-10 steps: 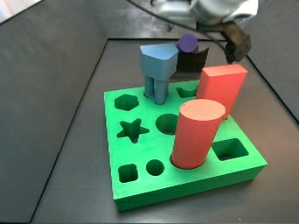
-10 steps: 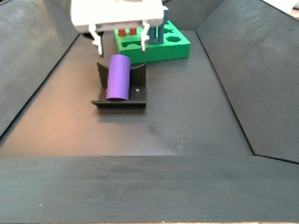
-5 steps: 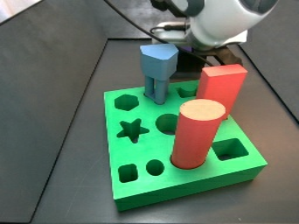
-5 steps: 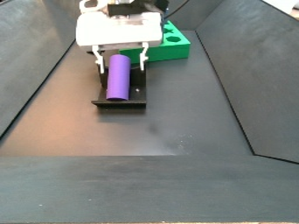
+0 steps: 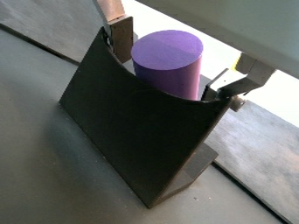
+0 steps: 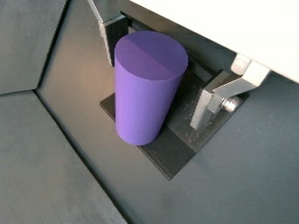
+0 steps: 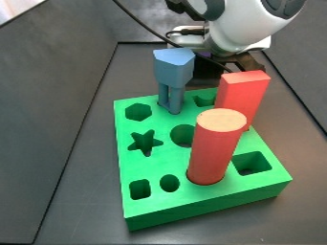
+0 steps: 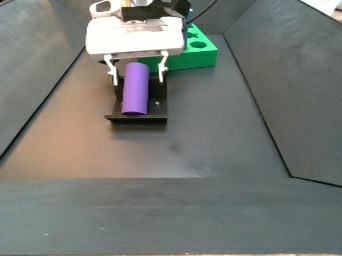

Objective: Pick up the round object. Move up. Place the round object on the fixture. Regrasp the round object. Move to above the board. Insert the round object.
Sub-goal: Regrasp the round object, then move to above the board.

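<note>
— Over the fixture (image 8: 138, 108), what differs from half a second back?

— Very little. The tool (image 8: 135, 67) sits in almost the same place above the far end of the purple cylinder peg (image 8: 135, 87), and the peg leans at a slant in the fixture as before. A second ago the tool was higher and a little further back; it has since come down around the peg.

— Is it pinching the peg?

— Both wrist views show the silver fingers (image 6: 218, 98) spread, one on each side of the peg (image 6: 146, 86), with a gap between each pad and the purple surface. So spread, not gripping.

— And room to move?

— In a wrist view the peg (image 5: 170, 63) leans against the fixture's dark upright wall (image 5: 131, 121), so that side is closed. The green board (image 8: 195, 47) lies just behind the tool, with the blue pentagon-topped peg (image 7: 173, 77), a red block (image 7: 242, 93) and the red cylinder (image 7: 213, 144) standing in it. Toward the camera in that side view the dark tabletop (image 8: 187, 150) is open, bounded by sloped walls at both sides.
</note>
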Available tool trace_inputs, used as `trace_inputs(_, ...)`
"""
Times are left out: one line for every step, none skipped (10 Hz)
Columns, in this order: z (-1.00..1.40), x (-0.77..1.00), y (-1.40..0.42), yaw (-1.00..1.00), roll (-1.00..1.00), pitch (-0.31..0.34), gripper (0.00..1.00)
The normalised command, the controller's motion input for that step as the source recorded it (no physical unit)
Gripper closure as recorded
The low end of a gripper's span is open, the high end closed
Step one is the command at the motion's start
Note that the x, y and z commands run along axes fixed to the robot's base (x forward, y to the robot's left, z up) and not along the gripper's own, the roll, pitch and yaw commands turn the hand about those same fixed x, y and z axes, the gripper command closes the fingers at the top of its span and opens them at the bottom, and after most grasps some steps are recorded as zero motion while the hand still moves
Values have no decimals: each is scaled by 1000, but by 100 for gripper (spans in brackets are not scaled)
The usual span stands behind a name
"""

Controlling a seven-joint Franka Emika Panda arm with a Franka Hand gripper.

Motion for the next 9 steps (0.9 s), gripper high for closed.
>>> trace_inputs(-168, 8, -3, 4, 49, 16, 0)
trace_inputs(0, 0, 0, 0, 0, 0, 100)
trace_inputs(1000, 150, -16, 260, 325, -245, 100)
trace_inputs(1000, 148, -20, 233, 306, -248, 100)
trace_inputs(1000, 141, -25, 152, 259, -251, 100)
trace_inputs(1000, 140, -22, 50, 186, -258, 100)
trace_inputs(1000, 138, -22, 9, 157, -255, 100)
trace_inputs(1000, 130, -24, -70, 119, -226, 100)
trace_inputs(1000, 126, -24, -126, 101, -196, 100)
